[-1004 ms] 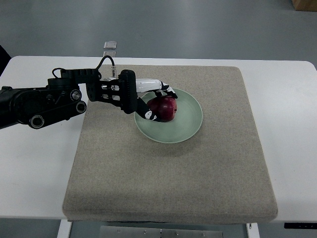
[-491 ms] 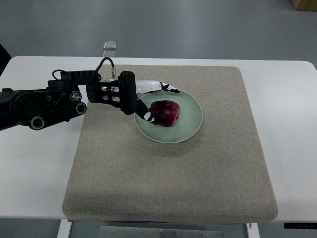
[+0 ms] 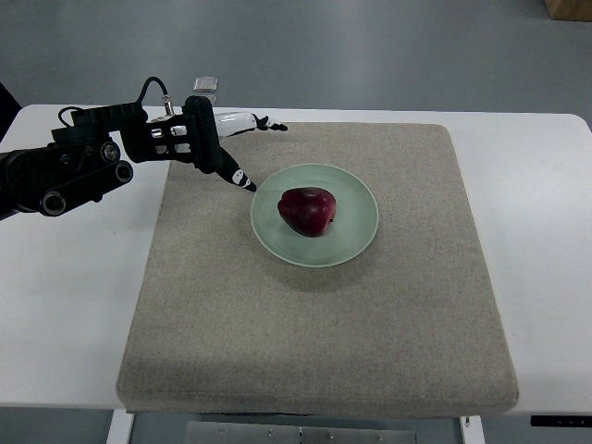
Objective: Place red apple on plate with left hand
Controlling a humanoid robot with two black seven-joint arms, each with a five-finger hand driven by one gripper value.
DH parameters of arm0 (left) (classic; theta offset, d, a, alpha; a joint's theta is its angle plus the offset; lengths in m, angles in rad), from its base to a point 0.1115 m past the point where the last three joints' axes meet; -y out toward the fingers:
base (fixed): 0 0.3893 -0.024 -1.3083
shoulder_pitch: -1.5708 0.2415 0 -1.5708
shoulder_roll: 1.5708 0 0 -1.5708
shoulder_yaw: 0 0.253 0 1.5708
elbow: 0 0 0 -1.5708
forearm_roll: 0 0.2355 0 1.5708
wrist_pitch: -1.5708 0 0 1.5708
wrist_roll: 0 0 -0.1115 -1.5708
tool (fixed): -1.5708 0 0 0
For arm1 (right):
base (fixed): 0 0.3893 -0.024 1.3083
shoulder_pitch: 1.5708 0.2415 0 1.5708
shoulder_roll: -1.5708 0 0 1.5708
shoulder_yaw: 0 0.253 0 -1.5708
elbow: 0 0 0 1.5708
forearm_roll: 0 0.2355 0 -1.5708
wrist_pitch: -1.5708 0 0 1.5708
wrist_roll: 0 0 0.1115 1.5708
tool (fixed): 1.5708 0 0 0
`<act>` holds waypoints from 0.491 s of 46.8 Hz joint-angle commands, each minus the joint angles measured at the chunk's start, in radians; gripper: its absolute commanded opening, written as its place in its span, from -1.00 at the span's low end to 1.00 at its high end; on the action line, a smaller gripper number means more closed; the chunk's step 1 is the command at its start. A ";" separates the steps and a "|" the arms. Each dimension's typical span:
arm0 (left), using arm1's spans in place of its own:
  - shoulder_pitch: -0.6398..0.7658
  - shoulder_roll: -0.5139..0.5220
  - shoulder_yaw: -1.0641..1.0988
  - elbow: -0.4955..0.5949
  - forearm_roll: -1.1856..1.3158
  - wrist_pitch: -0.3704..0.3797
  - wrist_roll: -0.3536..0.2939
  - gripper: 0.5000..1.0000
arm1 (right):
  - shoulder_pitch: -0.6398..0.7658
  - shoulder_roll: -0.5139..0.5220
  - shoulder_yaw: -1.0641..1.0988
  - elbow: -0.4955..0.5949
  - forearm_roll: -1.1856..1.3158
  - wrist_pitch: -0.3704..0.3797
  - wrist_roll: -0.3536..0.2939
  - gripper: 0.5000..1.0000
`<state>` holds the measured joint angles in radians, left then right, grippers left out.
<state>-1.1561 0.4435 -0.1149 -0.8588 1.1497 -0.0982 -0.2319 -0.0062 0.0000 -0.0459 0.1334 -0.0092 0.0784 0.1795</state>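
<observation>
Sitting free in the middle of the plate [image 3: 356, 242], the red apple [image 3: 308, 211] is no longer held: a second ago the fingers were wrapped round it over the plate's left side, half a second ago they had loosened beside it, and now the left hand [image 3: 215, 143] has drawn back up and to the far left, clear of the rim. Its fingers [image 3: 242, 180] are spread and empty, one dark-tipped finger pointing down toward the plate's left edge without touching it, the white ones reaching out along the far border of the mat [image 3: 314, 351]. Judgement: the placing is done; only the arm's retreat is left. Plate is pale green, shallow, holds the apple alone, slightly left of its centre, resting on its side. Plate sits on the grey-beige mat, far half, and the mat lies on the white desk [image 3: 546, 231]. Right arm not seen.
</observation>
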 commanded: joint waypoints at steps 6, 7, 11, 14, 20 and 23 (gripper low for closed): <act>0.004 0.000 -0.060 0.070 -0.057 0.005 0.000 0.86 | 0.000 0.000 0.000 0.000 0.000 0.000 0.000 0.86; 0.004 0.000 -0.058 0.076 -0.071 0.005 0.000 0.86 | 0.000 0.000 0.001 0.000 0.000 0.000 0.000 0.85; 0.004 0.000 -0.058 0.098 -0.132 0.005 0.000 0.86 | 0.000 0.000 0.000 0.000 0.000 0.000 0.000 0.86; 0.004 0.000 -0.057 0.112 -0.174 0.012 0.000 0.86 | 0.000 0.000 0.000 0.000 0.000 0.000 0.000 0.86; 0.004 -0.006 -0.057 0.129 -0.223 0.078 0.002 0.86 | 0.000 0.000 0.000 0.000 0.000 0.000 0.000 0.86; 0.006 -0.014 -0.057 0.142 -0.271 0.109 0.005 0.86 | 0.000 0.000 0.000 0.000 0.000 0.000 0.000 0.86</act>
<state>-1.1509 0.4366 -0.1720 -0.7295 0.9248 -0.0212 -0.2306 -0.0062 0.0000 -0.0457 0.1334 -0.0092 0.0781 0.1795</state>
